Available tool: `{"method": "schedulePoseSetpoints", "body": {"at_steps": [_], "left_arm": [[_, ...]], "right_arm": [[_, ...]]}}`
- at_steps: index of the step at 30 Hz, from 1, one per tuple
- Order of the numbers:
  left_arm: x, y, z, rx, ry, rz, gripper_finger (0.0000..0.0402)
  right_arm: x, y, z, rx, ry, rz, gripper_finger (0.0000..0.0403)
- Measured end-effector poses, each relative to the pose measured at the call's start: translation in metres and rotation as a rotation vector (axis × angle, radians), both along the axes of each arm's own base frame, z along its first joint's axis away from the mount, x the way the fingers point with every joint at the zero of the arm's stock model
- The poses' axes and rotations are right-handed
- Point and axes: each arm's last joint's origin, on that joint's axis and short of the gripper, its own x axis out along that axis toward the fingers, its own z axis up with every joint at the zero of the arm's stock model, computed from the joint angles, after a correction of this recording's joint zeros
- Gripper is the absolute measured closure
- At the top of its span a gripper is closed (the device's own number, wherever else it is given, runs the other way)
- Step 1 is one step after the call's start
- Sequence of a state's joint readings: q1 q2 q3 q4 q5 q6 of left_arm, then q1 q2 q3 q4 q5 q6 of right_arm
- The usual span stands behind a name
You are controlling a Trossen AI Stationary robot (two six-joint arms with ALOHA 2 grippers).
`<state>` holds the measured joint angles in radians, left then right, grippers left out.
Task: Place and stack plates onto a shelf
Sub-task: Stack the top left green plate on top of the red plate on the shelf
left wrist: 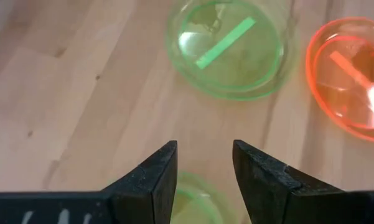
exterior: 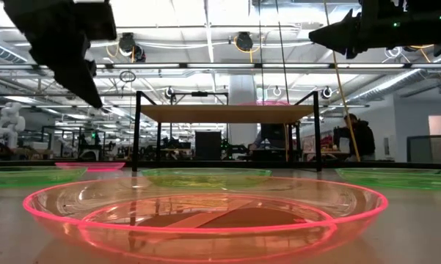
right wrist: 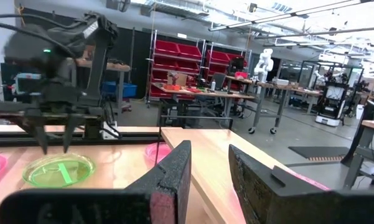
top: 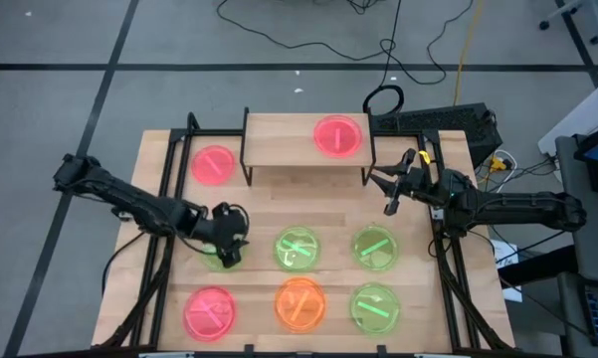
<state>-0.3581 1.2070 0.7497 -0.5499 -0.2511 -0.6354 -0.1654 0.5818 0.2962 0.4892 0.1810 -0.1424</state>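
- left pincer point(top: 228, 261) hangs over a green plate point(top: 219, 259) on the bench point(top: 254, 204), fingers parted, holding nothing
- right pincer point(top: 386, 193) by the shelf point(top: 279, 141) – slightly open, empty
- pink plate point(top: 338, 135) on the shelf

Light-wood shelf point(top: 303, 141) on thin black legs, bearing one pink plate point(top: 338, 135), up near the right gripper's point(top: 387, 195) parted jaws. Green plate point(top: 220, 257) directly under the left gripper's point(top: 228, 254) parted jaws. Others flat on the tabletop: pink plates point(top: 214, 165), green plates point(top: 298, 249), one orange plate point(top: 299, 303).
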Motion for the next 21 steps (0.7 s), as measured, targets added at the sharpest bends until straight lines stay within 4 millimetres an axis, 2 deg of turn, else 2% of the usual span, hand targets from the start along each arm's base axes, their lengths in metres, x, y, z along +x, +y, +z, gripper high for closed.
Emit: {"method": "schedulePoseSetpoints", "body": {"at_steps": [4, 10, 21], "left_arm": [[0.014, -0.021, -0.011, 0.004, 0.092, 0.018, 0.0241], [0.015, -0.037, -0.032, 0.062, 0.332, 0.091, 0.0241], [0.024, -0.071, -0.041, 0.064, 0.39, 0.052, 0.0241]], "right_arm": [[0.0, 0.0, 0.0, 0.02, -0.007, 0.003, 0.0312], [0.0, 0.0, 0.0, 0.021, -0.007, 0.003, 0.0312], [0.0, 0.0, 0.001, 0.04, -0.022, 0.008, 0.0312]]}}
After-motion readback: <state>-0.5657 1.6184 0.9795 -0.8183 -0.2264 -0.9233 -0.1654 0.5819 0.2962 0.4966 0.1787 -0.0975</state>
